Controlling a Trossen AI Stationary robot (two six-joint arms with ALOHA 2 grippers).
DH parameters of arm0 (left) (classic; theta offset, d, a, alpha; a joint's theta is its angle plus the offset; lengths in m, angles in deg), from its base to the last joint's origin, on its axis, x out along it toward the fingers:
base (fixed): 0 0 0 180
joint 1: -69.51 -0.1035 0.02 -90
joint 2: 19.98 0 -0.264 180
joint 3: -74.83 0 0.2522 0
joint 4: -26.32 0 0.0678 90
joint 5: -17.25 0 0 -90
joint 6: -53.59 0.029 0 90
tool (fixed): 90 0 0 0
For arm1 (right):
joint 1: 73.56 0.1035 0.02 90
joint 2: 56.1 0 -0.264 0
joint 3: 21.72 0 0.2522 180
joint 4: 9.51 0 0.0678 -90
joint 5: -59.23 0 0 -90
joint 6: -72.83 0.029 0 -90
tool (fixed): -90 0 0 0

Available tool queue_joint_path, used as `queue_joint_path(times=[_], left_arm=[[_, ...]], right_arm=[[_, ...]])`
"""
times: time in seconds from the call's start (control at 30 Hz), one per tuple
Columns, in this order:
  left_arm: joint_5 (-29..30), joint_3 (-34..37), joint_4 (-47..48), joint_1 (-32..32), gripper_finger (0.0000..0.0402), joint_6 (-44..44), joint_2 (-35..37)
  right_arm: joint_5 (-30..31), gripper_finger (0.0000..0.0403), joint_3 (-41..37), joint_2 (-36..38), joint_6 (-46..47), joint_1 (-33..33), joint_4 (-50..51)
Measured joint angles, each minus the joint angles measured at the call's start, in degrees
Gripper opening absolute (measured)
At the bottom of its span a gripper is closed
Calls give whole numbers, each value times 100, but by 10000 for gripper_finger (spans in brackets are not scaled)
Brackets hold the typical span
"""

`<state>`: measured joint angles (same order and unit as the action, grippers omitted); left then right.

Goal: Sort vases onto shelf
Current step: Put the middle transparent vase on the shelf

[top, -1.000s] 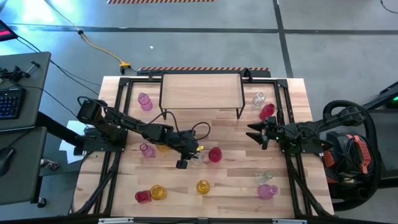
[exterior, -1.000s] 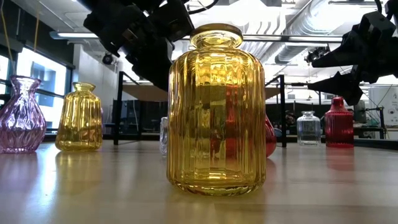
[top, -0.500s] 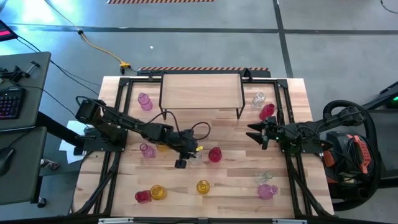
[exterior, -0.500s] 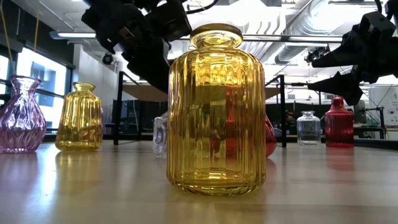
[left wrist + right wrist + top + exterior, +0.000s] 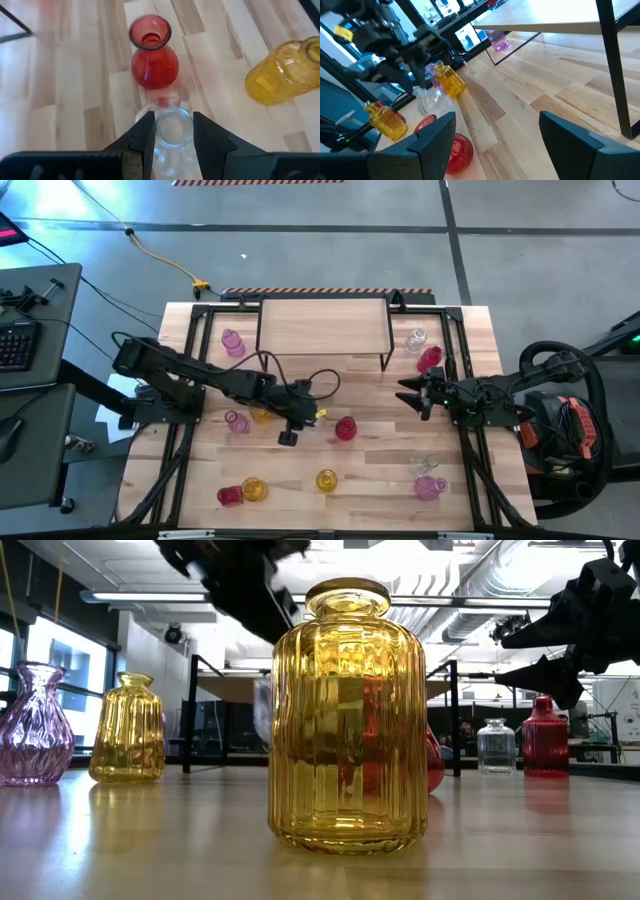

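Lifted since a moment ago, the clear vase (image 5: pixel 172 134) now hangs off the tabletop (image 5: pixel 380 450), pinched at its neck between the fingers (image 5: pixel 145 136) of my left gripper (image 5: pixel 300 412). It sits squarely in the jaws, mouth facing my wrist, body hanging below. In the low view it shows only as a pale shape behind the big amber vase (image 5: pixel 346 718), so I can't judge its height well. A red vase (image 5: pixel 153 52) stands on the wood just beyond it, a yellow one (image 5: pixel 287 71) off to the side. The shelf (image 5: pixel 324 326) lies further back. My right gripper (image 5: pixel 412 394) hovers spread wide near the table's right side, empty.
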<state>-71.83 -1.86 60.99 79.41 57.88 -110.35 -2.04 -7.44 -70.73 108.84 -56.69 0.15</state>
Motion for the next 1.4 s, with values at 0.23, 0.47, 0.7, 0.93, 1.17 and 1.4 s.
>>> queue_joint_path(times=[0.23, 0.47, 0.7, 0.93, 1.17, 1.4], left_arm=[[246, -7, 677, -236, 95, 45, 868], [433, -7, 1276, -604, 96, 151, 1626], [471, -7, 1409, -1160, 96, 360, 2064], [541, -305, 1735, -1982, 96, 710, 2081], [584, -741, 1818, -2871, 96, 1221, 1987], [517, -1146, 1918, -3701, 97, 1491, 1636]], right_arm=[[0, 270, 0, -2, 0, 0, 0], [0, 270, 0, 0, 0, -2, -7], [0, 270, -1, -2, 0, 1, -1], [0, 270, 1, 2, 0, 0, -1], [0, 270, 1, 2, 0, 0, 1], [0, 270, 0, 2, 0, -1, 1]])
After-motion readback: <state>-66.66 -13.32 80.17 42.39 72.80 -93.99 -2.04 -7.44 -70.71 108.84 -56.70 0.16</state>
